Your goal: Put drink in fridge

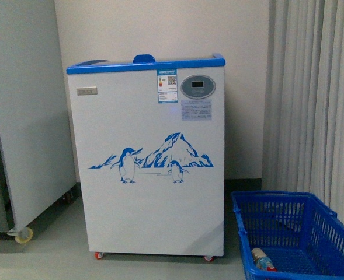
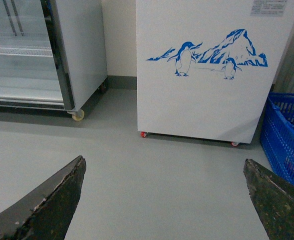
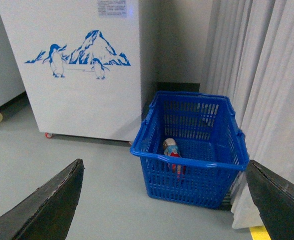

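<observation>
The fridge (image 1: pixel 151 169) is a white chest cooler with a blue top rim, a penguin-and-mountain graphic and red casters; it stands against the wall ahead. It also shows in the left wrist view (image 2: pixel 206 85) and the right wrist view (image 3: pixel 82 85). The drink (image 3: pixel 172 150), a bottle with a red and blue label, lies in a blue basket (image 3: pixel 226 155) on the floor to the fridge's right; it also shows in the front view (image 1: pixel 263 260). My left gripper (image 2: pixel 164 192) is open and empty above bare floor. My right gripper (image 3: pixel 164 195) is open and empty, short of the basket.
A tall grey upright cabinet (image 1: pixel 25 116) on casters stands left of the fridge, its glass door and shelves in the left wrist view (image 2: pixel 22 55). Grey curtains (image 1: pixel 312 99) hang on the right behind the basket (image 1: pixel 335 233). Yellow floor tape (image 3: pixel 260 232) lies by the curtain.
</observation>
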`<action>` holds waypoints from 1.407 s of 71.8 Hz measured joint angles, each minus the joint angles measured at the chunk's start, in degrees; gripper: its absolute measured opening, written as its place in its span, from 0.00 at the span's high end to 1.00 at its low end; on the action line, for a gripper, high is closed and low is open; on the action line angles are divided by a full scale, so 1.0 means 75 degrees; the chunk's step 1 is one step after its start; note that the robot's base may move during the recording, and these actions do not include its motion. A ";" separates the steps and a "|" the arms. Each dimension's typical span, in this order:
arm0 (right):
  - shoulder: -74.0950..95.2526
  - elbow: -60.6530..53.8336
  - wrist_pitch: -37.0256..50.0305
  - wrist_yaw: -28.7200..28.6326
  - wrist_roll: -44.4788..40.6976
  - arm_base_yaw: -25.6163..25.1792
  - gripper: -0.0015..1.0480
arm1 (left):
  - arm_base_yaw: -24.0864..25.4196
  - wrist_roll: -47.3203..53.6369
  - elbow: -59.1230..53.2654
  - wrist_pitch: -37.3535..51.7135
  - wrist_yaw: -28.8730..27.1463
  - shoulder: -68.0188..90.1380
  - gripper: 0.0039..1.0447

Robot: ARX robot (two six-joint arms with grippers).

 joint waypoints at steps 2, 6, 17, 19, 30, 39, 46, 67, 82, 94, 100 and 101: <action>0.0000 0.0000 0.0000 0.0000 0.0000 0.0000 0.07 | 0.0000 0.0000 0.0000 0.0000 0.0003 0.0000 0.08; 0.0000 0.0000 0.0000 0.0003 0.0000 0.0000 0.07 | 0.0000 0.0000 0.0000 0.0000 0.0000 0.0000 0.08; 0.0000 0.0000 0.0000 0.0000 0.0000 0.0000 0.07 | 0.0000 0.0000 0.0000 0.0000 0.0003 -0.0003 0.08; 0.0000 0.0000 0.0000 0.0000 0.0000 0.0000 0.07 | 0.0000 0.0000 0.0000 0.0000 0.0000 0.0000 0.08; 0.0000 0.0000 0.0000 0.0000 0.0000 0.0000 0.07 | 0.0000 -0.0003 0.0000 0.0000 0.0000 0.0000 0.08; 0.0000 0.0000 0.0000 0.0003 0.0000 0.0000 0.07 | 0.0000 -0.0003 0.0000 0.0000 0.0000 -0.0003 0.08; 0.0000 0.0000 0.0000 0.0000 0.0000 0.0000 0.07 | 0.0000 -0.0003 0.0000 0.0000 0.0000 -0.0003 0.08; 0.0000 0.0000 0.0000 0.0003 0.0000 0.0000 0.07 | 0.0000 -0.0003 0.0000 0.0000 0.0000 -0.0003 0.08; 0.0000 0.0000 0.0000 0.0003 0.0000 0.0000 0.07 | 0.0000 0.0000 0.0000 0.0000 0.0000 -0.0003 0.08; 0.0000 0.0000 0.0000 0.0003 0.0000 0.0000 0.07 | 0.0000 0.0000 0.0000 0.0000 0.0000 0.0000 0.08; 0.0000 0.0000 0.0000 0.0000 0.0000 0.0000 0.07 | 0.0000 0.0000 0.0000 0.0000 0.0003 -0.0003 0.08; 0.0000 0.0000 0.0000 0.0003 0.0000 0.0000 0.07 | 0.0000 0.0000 0.0000 0.0000 0.0003 0.0000 0.08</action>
